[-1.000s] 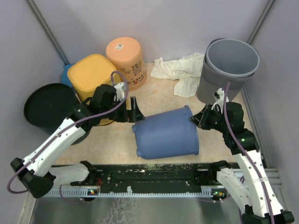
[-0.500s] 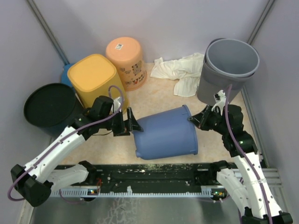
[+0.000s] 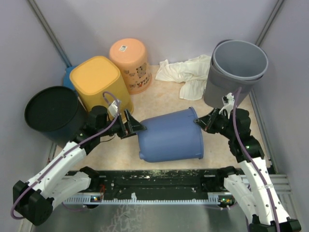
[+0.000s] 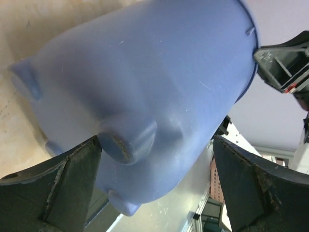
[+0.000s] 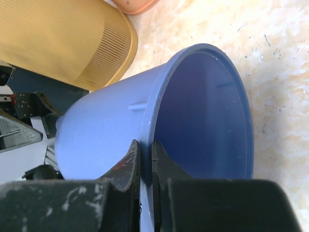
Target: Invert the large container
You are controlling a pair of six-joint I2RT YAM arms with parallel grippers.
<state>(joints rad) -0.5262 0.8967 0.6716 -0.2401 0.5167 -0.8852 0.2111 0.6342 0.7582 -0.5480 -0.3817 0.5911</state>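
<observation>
Blue bucket (image 3: 170, 135) is lying sideways.
Right tool (image 3: 199, 122) is pinching its rim; left tool (image 3: 136, 126) is gaping wide, empty, at its base.

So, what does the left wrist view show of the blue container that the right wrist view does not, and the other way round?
Only left wrist: the base of the blue container with its small feet, seen between the fingers of the open left gripper. Only right wrist: its hollow inside, and the yellow container. Both: the container lying on its side on the beige table, with the right gripper at its rim.
</observation>
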